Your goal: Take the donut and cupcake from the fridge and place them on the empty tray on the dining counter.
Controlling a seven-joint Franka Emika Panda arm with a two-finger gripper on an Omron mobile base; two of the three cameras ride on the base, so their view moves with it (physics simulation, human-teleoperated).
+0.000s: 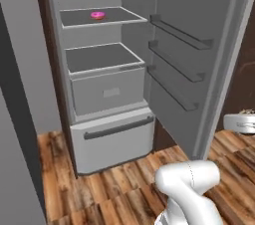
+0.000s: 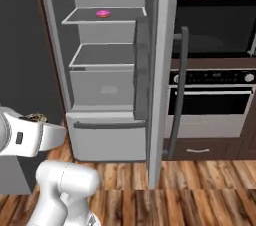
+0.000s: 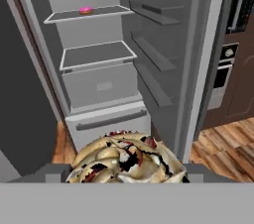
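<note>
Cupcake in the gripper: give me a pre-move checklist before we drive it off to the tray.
1. Cupcake held: ok, it sits between the gripper's fingers in the hand view.
2. Grip firmness: cannot tell, the finger contact is hidden behind the cake.
3. Gripper clear of the fridge: ok, hand view looks at the shelves from outside.
4. Donut left behind safely: ok, it lies flat on the top shelf, back from the edge.
5. Fridge door out of the way: cannot tell; it stands wide open to the right, with the handle on its outer face.
6. Tray ready: cannot tell from these pictures.
</note>
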